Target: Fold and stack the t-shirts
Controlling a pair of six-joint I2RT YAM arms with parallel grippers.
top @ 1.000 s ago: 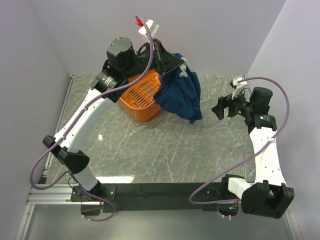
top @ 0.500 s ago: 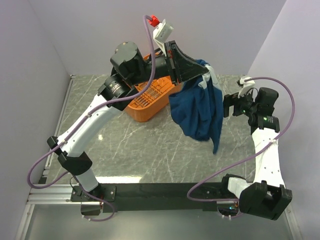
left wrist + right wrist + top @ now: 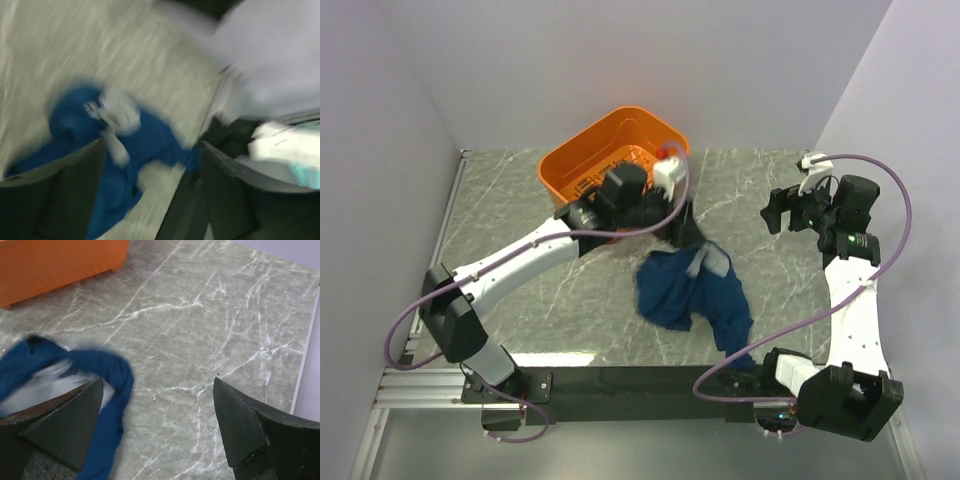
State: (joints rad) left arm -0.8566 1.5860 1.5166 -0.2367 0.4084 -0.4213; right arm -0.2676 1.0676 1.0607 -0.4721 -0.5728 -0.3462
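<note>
One dark blue t-shirt [image 3: 688, 295] lies crumpled on the marble table, front of centre, with a pale patch showing near its top. My left gripper [image 3: 686, 232] hovers just behind it. In the blurred left wrist view the t-shirt [image 3: 145, 142] lies below my open left gripper [image 3: 150, 165], with nothing held between the fingers. My right gripper [image 3: 780, 210] stands open at the right, off the cloth. In the right wrist view the t-shirt's [image 3: 107, 375] edge shows by the left finger of my right gripper [image 3: 157, 425].
An orange basket [image 3: 582, 158] stands at the back of the table behind the left arm, and its wall [image 3: 60, 262] shows in the right wrist view. Grey walls close in the left, back and right sides. A black rail runs along the front edge.
The left arm swung the t-shirt from above the basket forward and down to the table, then opened and let it go. The right gripper stayed open and barely moved.
</note>
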